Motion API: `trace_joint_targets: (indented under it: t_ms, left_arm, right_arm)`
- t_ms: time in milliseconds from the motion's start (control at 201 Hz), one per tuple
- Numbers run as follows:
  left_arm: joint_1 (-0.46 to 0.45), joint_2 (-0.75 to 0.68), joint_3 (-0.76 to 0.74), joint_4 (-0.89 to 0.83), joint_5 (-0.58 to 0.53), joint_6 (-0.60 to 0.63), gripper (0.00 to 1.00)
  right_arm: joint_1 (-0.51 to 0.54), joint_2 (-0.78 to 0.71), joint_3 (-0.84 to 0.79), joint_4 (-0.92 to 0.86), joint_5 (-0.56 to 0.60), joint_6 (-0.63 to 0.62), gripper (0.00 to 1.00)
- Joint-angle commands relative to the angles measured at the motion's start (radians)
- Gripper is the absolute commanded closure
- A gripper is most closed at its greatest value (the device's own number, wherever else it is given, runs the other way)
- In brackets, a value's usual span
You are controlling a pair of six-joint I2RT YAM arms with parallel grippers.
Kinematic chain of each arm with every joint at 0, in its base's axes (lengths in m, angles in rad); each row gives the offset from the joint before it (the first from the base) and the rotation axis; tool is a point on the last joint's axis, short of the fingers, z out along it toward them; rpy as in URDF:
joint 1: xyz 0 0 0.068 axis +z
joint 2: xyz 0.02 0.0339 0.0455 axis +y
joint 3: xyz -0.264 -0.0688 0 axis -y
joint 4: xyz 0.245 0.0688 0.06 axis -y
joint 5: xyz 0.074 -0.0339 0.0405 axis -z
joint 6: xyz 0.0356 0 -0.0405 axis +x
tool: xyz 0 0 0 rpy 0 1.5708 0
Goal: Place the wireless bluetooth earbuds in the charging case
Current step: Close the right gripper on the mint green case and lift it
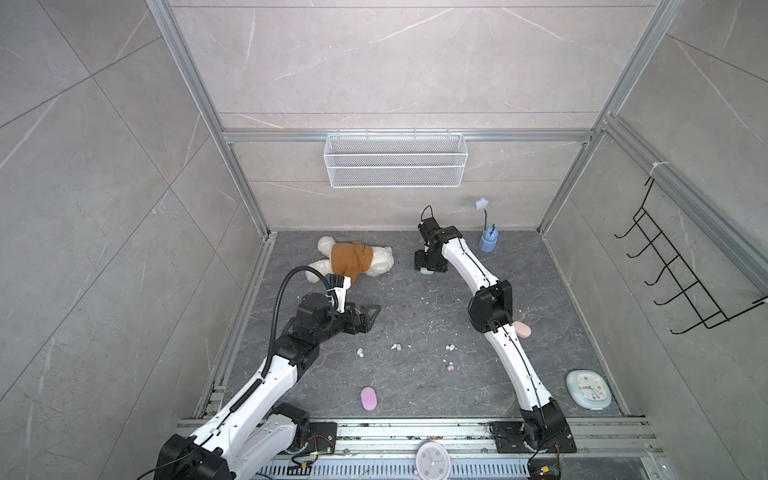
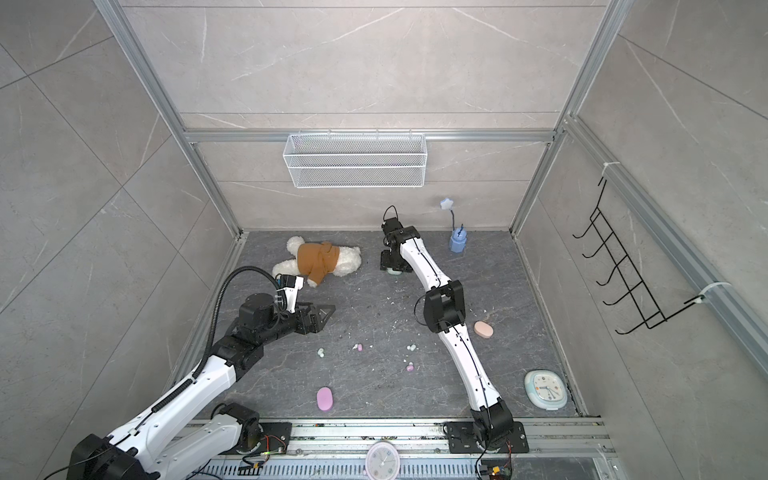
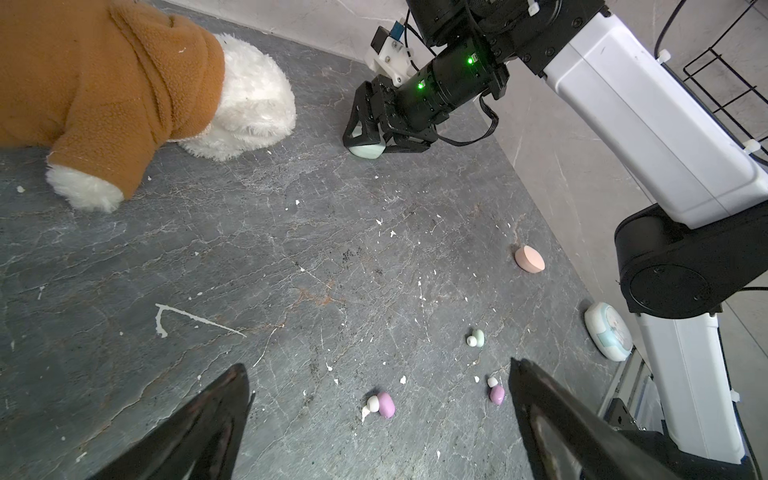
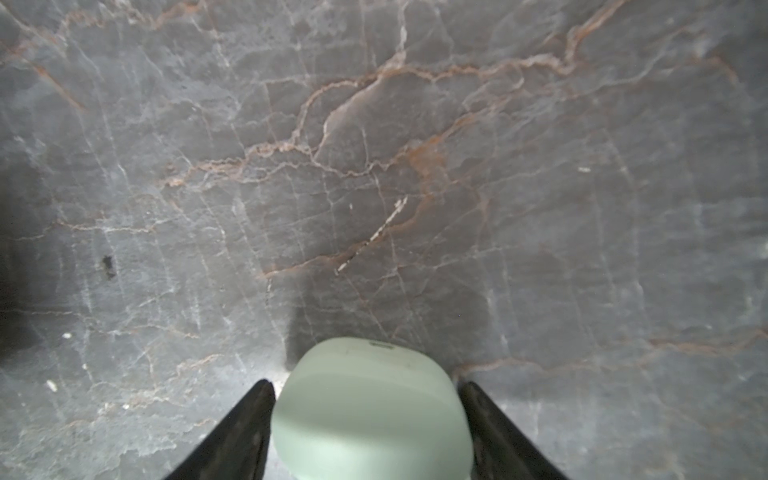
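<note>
A mint green charging case point(image 4: 370, 415) rests on the dark floor at the far middle, and my right gripper point(image 4: 365, 383) is shut on it, one finger against each side; both top views show it point(image 1: 427, 272) point(image 2: 392, 271). Several tiny earbuds lie loose mid-floor: mint ones point(image 1: 360, 353) point(image 1: 449, 346) and lilac ones point(image 1: 397, 346) point(image 1: 450, 367). My left gripper point(image 1: 371, 318) hovers open at the left, holding nothing. The left wrist view shows it point(image 3: 377, 363) above a lilac earbud point(image 3: 385, 405). A lilac case point(image 1: 369, 399) and a peach case point(image 1: 523, 329) lie shut.
A plush bear point(image 1: 353, 259) in a brown jacket lies at the back left. A blue holder point(image 1: 488, 243) stands at the back right. A pale blue clock point(image 1: 588, 390) lies front right, a pink clock point(image 1: 432, 461) on the front rail. White specks litter the floor.
</note>
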Motion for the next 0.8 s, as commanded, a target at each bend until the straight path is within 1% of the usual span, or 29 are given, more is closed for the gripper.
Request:
trace_joint_targets:
  t_ms: [0,159,368,602,791]
  left_arm:
    - [0.005,0.003,0.025,0.042,0.025,-0.013,0.0]
    - [0.006,0.007,0.025,0.044,0.029,-0.012,0.0]
    - [0.006,0.01,0.026,0.044,0.033,-0.012,0.0]
    - [0.006,0.017,0.038,0.03,0.051,0.008,0.0]
    - [0.005,0.029,0.081,-0.028,0.072,0.067,0.0]
  right_arm:
    - [0.008,0.012,0.029,-0.028,0.001,0.004,0.29]
    - [0.009,0.01,0.031,-0.028,0.001,0.005,0.32]
    - [0.009,0.006,0.036,-0.028,0.008,0.004,0.4]
    - [0.013,-0.012,0.061,-0.067,-0.002,-0.002,0.41]
    - [0.026,-0.091,0.063,-0.101,-0.029,-0.014,0.41]
